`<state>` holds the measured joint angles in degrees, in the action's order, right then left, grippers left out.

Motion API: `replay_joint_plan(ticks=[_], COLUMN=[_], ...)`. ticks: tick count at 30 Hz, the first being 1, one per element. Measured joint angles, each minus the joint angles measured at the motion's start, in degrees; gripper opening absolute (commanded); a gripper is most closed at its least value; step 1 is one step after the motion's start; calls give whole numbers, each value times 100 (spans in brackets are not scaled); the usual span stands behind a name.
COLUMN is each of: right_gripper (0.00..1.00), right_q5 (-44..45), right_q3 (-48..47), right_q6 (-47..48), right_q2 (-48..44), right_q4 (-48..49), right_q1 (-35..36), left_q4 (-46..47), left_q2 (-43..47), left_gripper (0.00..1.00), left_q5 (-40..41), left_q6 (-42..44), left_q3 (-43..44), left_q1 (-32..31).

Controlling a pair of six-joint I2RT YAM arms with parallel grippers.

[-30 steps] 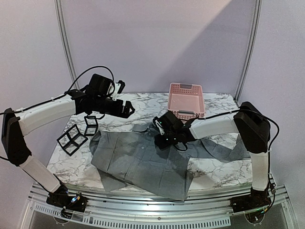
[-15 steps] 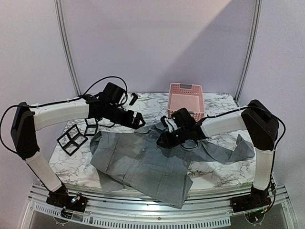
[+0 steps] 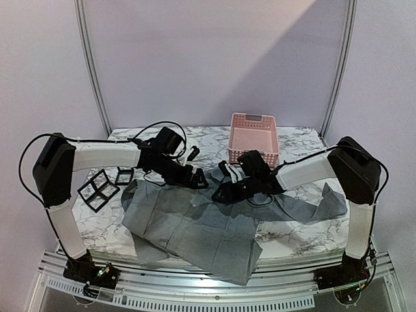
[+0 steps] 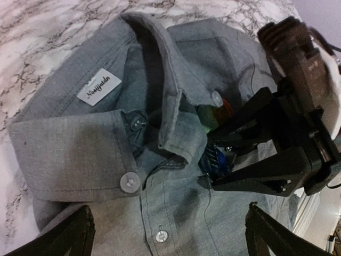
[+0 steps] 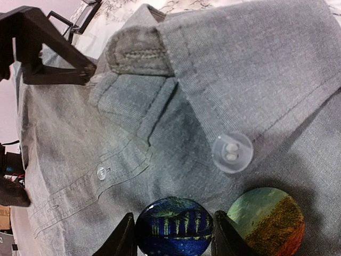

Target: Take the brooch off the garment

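A grey garment (image 3: 195,221) lies spread flat. The left gripper (image 3: 197,181) has swung in to hover just above its collar (image 4: 176,106), jaws wide apart and empty, likely ready to pin the cloth down. The right gripper (image 3: 220,192) stays half closed on the round blue brooch (image 5: 175,226) just below the collar, beside a second, green-orange brooch (image 5: 266,221); it seems still attached.

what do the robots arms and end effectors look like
The left arm and right arm both have smooth white tubular links joined by bulky black joint housings. Thin black cables loop along them. The left end effector and right end effector are mostly black, each with two flat, angular, tapering fingers. No markings are legible.
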<state>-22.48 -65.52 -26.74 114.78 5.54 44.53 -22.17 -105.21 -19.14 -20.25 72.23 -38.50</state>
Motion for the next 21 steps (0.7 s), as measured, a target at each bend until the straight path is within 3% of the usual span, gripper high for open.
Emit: replay_joint_plan(ticks=[10,21], right_gripper=[42,42], right_q5=[-125,-125], right_q3=[50,66], right_q6=[79,142], right_q2=[-7,-7], right_q4=[96,109], right_q1=[0,0], left_q4=[339,437], left_q2=[-341,-776], left_gripper=[95,57], left_q5=[-396,-518], left_q6=[-295,-605], left_q3=[76,387], left_q1=[0,4])
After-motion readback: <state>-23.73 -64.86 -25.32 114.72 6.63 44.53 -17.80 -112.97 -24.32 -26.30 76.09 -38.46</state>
